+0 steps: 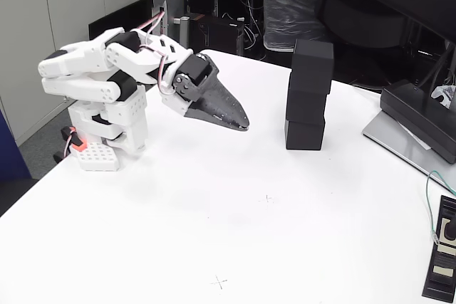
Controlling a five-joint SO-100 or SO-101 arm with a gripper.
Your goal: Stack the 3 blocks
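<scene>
Three blocks (308, 95), counted bottom to top, in one column right of centre on the white table (214, 233): each slightly twisted against the one below, top one nudged rightward, faces resting on faces, so standing without support. Stacking apparently complete, judging by that. One arm, folded low over its base at the left; one gripper (241, 123), fingers together, empty, tip pointing toward the column yet well apart from it. One flat black device (443, 258) at the right edge.
</scene>
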